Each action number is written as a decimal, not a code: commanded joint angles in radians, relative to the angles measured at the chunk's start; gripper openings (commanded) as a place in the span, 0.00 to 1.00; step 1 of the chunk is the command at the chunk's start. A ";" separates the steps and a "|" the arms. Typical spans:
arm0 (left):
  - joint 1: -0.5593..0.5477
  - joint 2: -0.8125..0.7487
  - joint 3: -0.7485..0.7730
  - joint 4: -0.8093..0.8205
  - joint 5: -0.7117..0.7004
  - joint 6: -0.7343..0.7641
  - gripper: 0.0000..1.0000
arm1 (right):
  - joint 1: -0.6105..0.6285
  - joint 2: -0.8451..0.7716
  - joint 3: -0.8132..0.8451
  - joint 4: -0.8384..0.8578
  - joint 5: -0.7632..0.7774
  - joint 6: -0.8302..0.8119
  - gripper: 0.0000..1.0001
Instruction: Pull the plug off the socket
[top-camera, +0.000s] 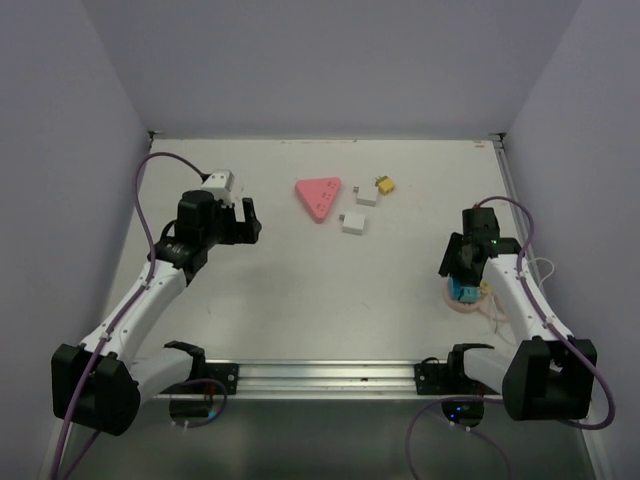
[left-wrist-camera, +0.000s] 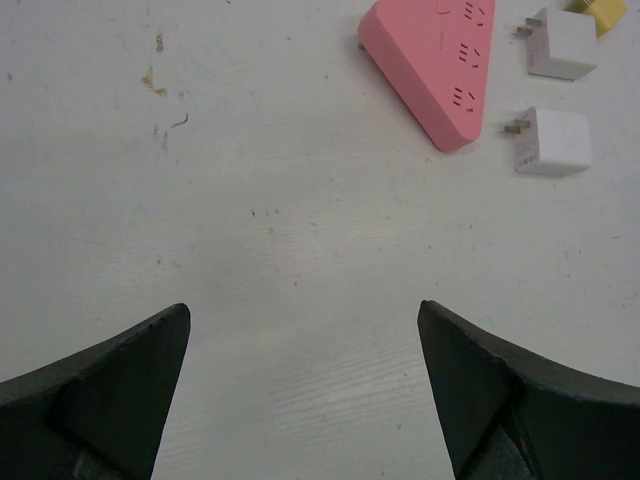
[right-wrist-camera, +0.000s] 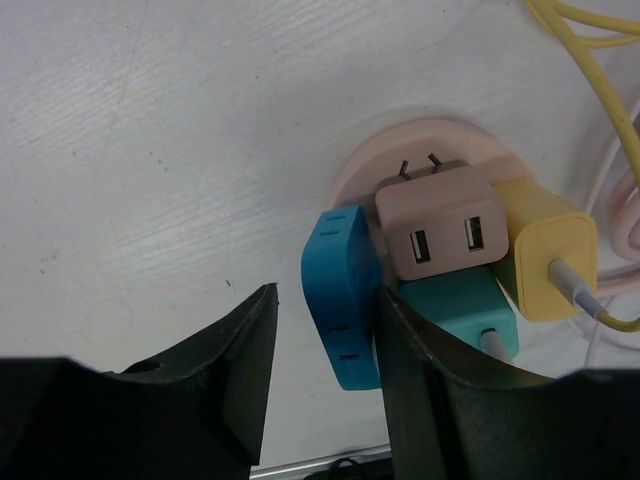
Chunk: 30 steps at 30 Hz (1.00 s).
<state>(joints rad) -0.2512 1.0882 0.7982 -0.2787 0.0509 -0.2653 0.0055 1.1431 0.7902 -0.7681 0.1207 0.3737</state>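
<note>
Blue plug is sitting in the round pink socket at the near right of the worktop, directly between the fingers of the right pincer, its long axis running along the finger faces. The pincer is standing partly open around it: the finger on the crowded side is looking pressed to the plug, while a gap is showing on the other side, so I am judging it not yet gripped. The right arm is bending steeply down over the socket, far nearer than the left. Just beyond, a beige USB charger, a teal plug and a yellow plug are crowding the same socket, so a square squeeze and a straight pull are likely mattering. Farther off, the left pincer is hanging wide open and empty, with a pink triangular power strip beyond it.
</note>
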 joint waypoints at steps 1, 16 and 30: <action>0.000 -0.002 -0.005 0.018 0.013 0.028 0.99 | -0.001 0.010 -0.012 0.024 -0.036 -0.010 0.46; 0.010 0.002 -0.005 0.024 0.040 0.020 0.99 | 0.077 0.000 -0.014 0.053 -0.116 0.037 0.00; 0.029 0.003 -0.031 0.042 0.093 -0.005 0.99 | 0.615 0.274 0.122 0.279 -0.124 0.274 0.00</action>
<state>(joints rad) -0.2325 1.0939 0.7849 -0.2718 0.1116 -0.2687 0.5411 1.3403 0.8753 -0.5709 0.0441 0.5598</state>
